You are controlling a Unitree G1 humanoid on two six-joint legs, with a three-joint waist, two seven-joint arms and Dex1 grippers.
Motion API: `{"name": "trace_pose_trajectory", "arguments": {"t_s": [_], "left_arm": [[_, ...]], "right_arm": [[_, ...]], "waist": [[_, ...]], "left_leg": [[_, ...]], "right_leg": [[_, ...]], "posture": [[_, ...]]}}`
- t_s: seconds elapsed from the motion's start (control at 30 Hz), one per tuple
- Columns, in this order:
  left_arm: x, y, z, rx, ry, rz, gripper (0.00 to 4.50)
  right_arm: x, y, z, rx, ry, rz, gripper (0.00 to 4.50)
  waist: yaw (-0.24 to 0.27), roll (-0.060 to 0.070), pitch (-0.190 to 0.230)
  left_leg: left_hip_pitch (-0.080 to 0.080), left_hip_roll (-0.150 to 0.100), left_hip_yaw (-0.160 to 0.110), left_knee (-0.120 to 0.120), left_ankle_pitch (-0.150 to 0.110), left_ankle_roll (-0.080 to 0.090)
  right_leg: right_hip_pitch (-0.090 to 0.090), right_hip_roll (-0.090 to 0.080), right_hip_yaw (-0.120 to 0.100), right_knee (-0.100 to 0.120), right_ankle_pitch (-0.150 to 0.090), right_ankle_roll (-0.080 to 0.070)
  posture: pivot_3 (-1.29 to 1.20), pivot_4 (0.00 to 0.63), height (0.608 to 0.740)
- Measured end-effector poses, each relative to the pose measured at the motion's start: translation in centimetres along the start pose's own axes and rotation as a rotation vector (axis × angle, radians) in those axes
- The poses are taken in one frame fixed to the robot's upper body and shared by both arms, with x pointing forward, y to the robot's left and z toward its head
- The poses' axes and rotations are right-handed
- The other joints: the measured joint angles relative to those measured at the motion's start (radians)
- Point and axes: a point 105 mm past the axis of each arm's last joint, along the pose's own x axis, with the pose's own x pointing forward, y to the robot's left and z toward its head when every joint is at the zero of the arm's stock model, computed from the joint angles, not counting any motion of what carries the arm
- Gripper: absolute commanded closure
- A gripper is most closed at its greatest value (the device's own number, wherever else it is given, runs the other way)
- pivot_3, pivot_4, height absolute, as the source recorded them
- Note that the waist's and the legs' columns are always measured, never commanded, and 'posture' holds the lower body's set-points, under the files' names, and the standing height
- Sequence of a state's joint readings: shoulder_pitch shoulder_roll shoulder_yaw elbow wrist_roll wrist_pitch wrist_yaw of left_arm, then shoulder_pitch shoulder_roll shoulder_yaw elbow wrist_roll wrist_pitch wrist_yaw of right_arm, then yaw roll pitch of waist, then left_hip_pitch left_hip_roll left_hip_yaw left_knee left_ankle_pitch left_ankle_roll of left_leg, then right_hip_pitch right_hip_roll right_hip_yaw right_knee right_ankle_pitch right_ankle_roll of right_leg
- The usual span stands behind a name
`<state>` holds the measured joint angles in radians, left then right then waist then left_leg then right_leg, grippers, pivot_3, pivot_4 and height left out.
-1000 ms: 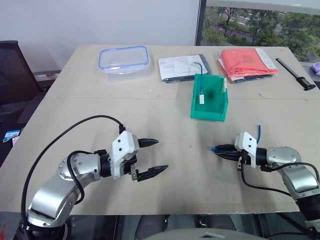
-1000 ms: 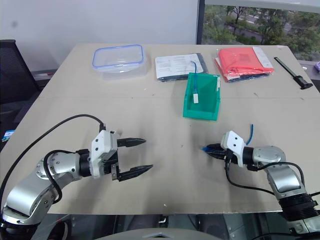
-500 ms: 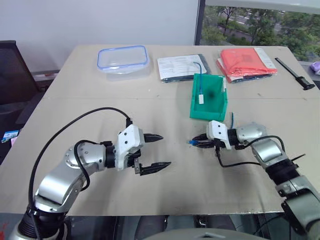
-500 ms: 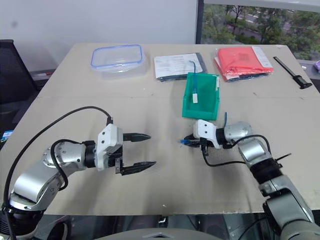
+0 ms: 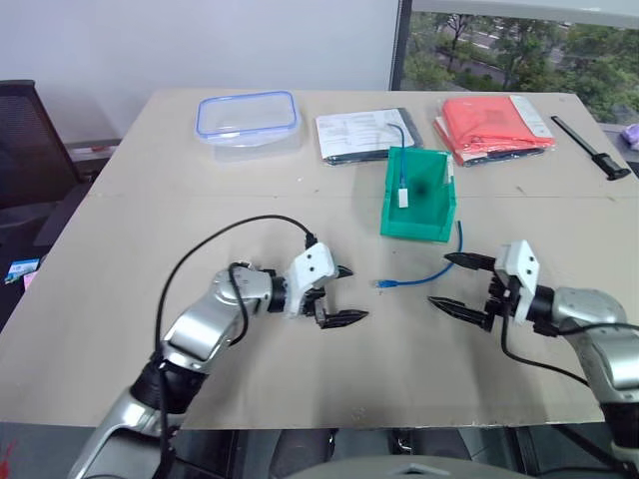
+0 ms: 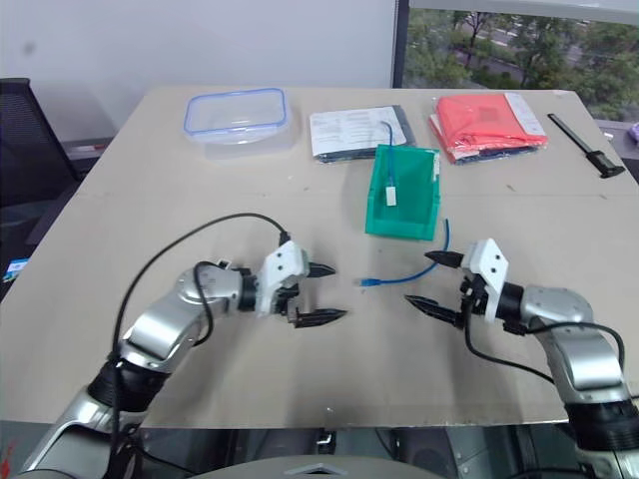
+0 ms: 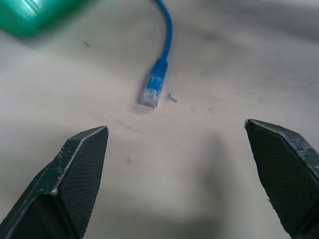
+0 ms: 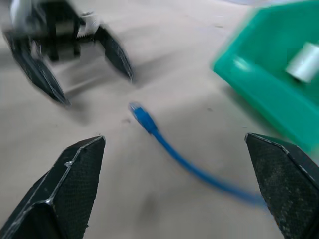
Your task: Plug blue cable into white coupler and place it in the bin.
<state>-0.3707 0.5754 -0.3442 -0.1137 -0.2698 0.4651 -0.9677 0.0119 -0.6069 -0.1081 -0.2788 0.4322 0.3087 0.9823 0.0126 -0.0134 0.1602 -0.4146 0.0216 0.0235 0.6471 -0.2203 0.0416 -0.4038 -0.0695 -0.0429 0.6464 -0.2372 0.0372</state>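
The blue cable [image 5: 395, 284] lies loose on the table in a curve, just in front of the green bin [image 5: 436, 221]. Its clear plug end [image 7: 151, 93] points toward my left gripper [image 5: 351, 292], which is open a short way to the left of the plug. My right gripper [image 5: 439, 279] is open too, with nothing in it, just right of the cable's bend. In the right wrist view the cable [image 8: 184, 160] runs between the open fingers. A small white coupler [image 5: 402, 197] lies inside the bin, with a thin blue cable rising from it over the back wall.
At the back of the table are a clear food box with a blue-rimmed lid [image 5: 248, 120], a dark folder with papers [image 5: 364, 135], a red folder [image 5: 494, 125] and a black measuring tool [image 5: 589, 148]. A black chair [image 5: 30, 140] stands off the left edge.
My right gripper has opened, let go of the blue cable and drawn back to the right. The cable now lies on the table. My left gripper has moved right, toward the plug end.
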Motion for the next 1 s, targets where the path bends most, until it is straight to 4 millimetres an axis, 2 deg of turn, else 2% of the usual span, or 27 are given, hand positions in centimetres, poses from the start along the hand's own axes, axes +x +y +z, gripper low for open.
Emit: {"name": "trace_pose_trajectory", "arguments": {"t_s": [0.07, 0.1, 0.27, 0.37, 0.4, 0.43, 0.5, 0.53, 0.57, 0.6, 0.63, 0.67, 0.87, 0.93, 1.0], "left_arm": [[0.8, 0.4, 0.3, 0.020, -0.006, -0.003, 0.00], [1.8, 0.9, 0.7, 0.039, -0.013, -0.009, 0.00], [3.1, 1.8, 0.9, 0.090, -0.015, -0.035, 0.00], [3.6, 2.1, 1.0, 0.107, -0.016, -0.041, 0.82], [3.6, 2.2, 0.9, 0.112, -0.013, -0.037, 1.14], [3.7, 2.3, 0.9, 0.113, -0.013, -0.037, 1.66], [3.8, 2.2, 0.9, 0.117, -0.016, -0.045, 2.17], [3.9, 2.1, 0.9, 0.120, -0.019, -0.052, 2.77], [4.0, 2.0, 1.0, 0.122, -0.021, -0.059, 3.07], [4.1, 2.0, 1.0, 0.123, -0.021, -0.061, 3.63], [4.1, 1.9, 1.0, 0.124, -0.022, -0.066, 3.94], [4.1, 1.8, 1.0, 0.125, -0.023, -0.070, 4.44], [4.0, 1.0, 0.8, 0.119, -0.025, -0.115, 4.49], [3.8, 0.6, 0.9, 0.055, -0.046, -0.135, 4.49], [4.1, -0.2, 1.2, -0.081, -0.090, -0.169, 4.49]], "right_arm": [[-0.7, 0.1, -0.2, 0.013, 0.001, -0.037, 0.07], [-1.6, 0.4, -0.7, 0.026, 0.008, -0.078, 0.07], [-2.6, 1.5, -1.8, 0.068, 0.028, -0.122, 0.07], [-3.0, 2.3, -1.4, 0.063, 0.008, -0.111, 0.00], [-3.0, 2.5, -1.4, 0.060, 0.003, -0.104, 0.00], [-3.2, 2.8, -1.3, 0.055, 0.000, -0.092, 0.00], [-3.5, 3.3, -1.5, 0.053, 0.014, -0.062, 0.00], [-3.7, 3.6, -1.4, 0.048, 0.015, -0.039, 0.00], [-3.7, 3.7, -1.2, 0.042, 0.009, -0.024, 0.00], [-3.7, 3.8, -1.1, 0.041, 0.004, -0.014, 0.00], [-3.7, 4.0, -0.9, 0.035, -0.003, 0.004, 0.00], [-3.8, 4.1, -0.6, 0.034, -0.012, 0.020, 0.00], [-3.7, 4.1, 0.0, 0.041, -0.044, 0.035, 0.00], [-3.5, 4.0, 0.0, 0.083, -0.065, 0.010, 0.00], [-3.0, 4.1, 0.1, 0.192, -0.108, -0.031, 0.00]], "waist": [[-0.001, 0.000, 0.000], [0.006, 0.001, -0.001], [0.011, 0.001, -0.002], [0.013, 0.001, -0.002], [0.012, 0.001, -0.002], [0.012, 0.000, -0.003], [0.012, 0.000, -0.003], [0.011, 0.000, -0.003], [0.011, 0.000, -0.003], [0.011, 0.000, -0.003], [0.011, 0.000, -0.003], [0.011, 0.000, -0.003], [0.010, 0.000, -0.003], [0.010, 0.000, -0.003], [0.010, 0.000, -0.002]], "left_leg": [[0.001, 0.000, 0.000, 0.001, 0.000, 0.000], [0.001, 0.000, -0.001, 0.001, 0.000, 0.000], [0.000, 0.000, -0.001, 0.003, 0.000, 0.000], [0.001, -0.001, -0.002, 0.004, 0.000, 0.001], [0.001, -0.001, -0.002, 0.004, 0.000, 0.001], [0.001, -0.001, -0.002, 0.004, 0.000, 0.001], [0.001, -0.001, -0.002, 0.004, -0.001, 0.002], [0.001, -0.001, -0.002, 0.004, -0.001, 0.002], [0.001, -0.001, -0.002, 0.004, -0.001, 0.002], [0.001, -0.001, -0.002, 0.004, -0.001, 0.002], [0.001, -0.001, -0.002, 0.004, -0.001, 0.002], [0.001, -0.001, -0.002, 0.004, -0.001, 0.002], [0.001, -0.001, -0.002, 0.004, -0.001, 0.002], [0.001, 0.000, -0.002, 0.004, -0.001, 0.002], [0.000, 0.000, -0.003, 0.004, -0.001, 0.002]], "right_leg": [[0.000, 0.000, 0.001, 0.000, 0.000, 0.000], [0.000, 0.000, 0.000, 0.001, 0.000, 0.000], [0.002, 0.000, 0.001, 0.001, 0.000, 0.001], [0.003, 0.000, 0.001, 0.000, 0.000, 0.001], [0.003, 0.000, 0.001, 0.000, 0.000, 0.001], [0.003, 0.000, 0.001, 0.000, 0.000, 0.001], [0.004, 0.000, 0.001, 0.000, 0.000, 0.001], [0.004, 0.000, 0.001, -0.001, 0.000, 0.001], [0.004, 0.000, 0.001, -0.001, 0.000, 0.001], [0.004, 0.000, 0.001, -0.001, 0.000, 0.001], [0.004, 0.000, 0.001, -0.001, 0.000, 0.001], [0.004, 0.000, 0.001, -0.001, 0.000, 0.001], [0.004, 0.000, 0.001, -0.001, 0.000, 0.001], [0.004, 0.000, 0.001, -0.001, 0.000, 0.001], [0.004, 0.000, 0.001, -0.001, 0.000, 0.001]], "posture": [[0.00, 0.150, 0.737], [0.00, 0.150, 0.737], [0.00, 0.150, 0.737], [0.00, 0.150, 0.737], [0.00, 0.150, 0.737], [0.00, 0.150, 0.737], [0.00, 0.150, 0.737], [0.00, 0.150, 0.737], [0.00, 0.150, 0.737], [0.00, 0.150, 0.737], [0.00, 0.150, 0.737], [0.00, 0.150, 0.737], [0.00, 0.150, 0.737], [0.00, 0.150, 0.737], [0.00, 0.150, 0.737]]}}
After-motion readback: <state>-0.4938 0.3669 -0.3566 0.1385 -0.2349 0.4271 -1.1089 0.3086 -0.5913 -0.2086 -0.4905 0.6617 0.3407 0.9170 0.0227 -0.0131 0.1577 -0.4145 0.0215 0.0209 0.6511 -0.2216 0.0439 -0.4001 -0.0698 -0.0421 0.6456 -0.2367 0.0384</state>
